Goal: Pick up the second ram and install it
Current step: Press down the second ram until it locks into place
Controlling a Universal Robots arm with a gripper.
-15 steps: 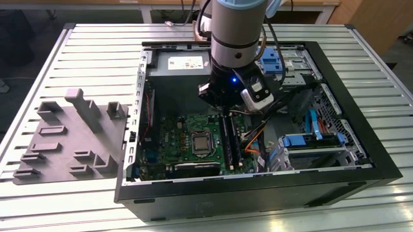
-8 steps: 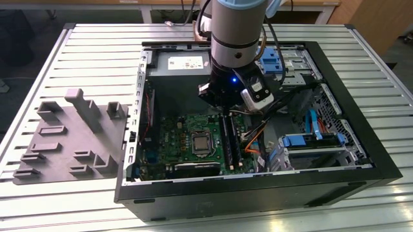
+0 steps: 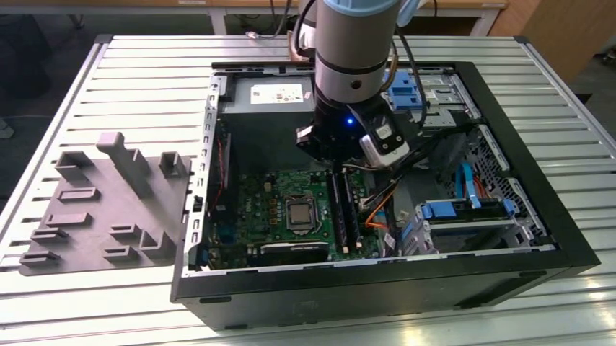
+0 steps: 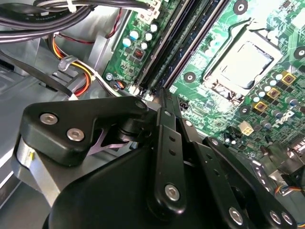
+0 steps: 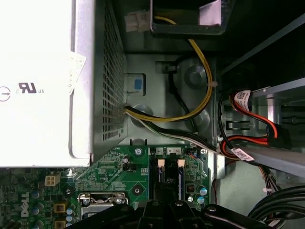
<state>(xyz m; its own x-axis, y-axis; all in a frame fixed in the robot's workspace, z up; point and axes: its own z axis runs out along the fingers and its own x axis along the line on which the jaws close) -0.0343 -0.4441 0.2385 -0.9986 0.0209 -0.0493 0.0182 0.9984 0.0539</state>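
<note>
I hold the gripper [image 3: 339, 167] low inside the open case [image 3: 539, 238], over the slots [image 3: 345, 213] beside the CPU socket [image 3: 301, 214]; its fingers are shut and do not grip the ram; whether it is fully seated I cannot tell.

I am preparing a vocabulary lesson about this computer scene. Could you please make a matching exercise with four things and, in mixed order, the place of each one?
Things:
1. grey fixture block
2. processor socket
3. power supply box
4. blue drive bracket

Places:
a. inside the case, at the exterior view's right
b. outside the case, on the slatted table
c. in the middle of the green board
d. at the far end of the case, partly behind the arm

Pairs: 1-b, 2-c, 3-d, 4-a
</note>
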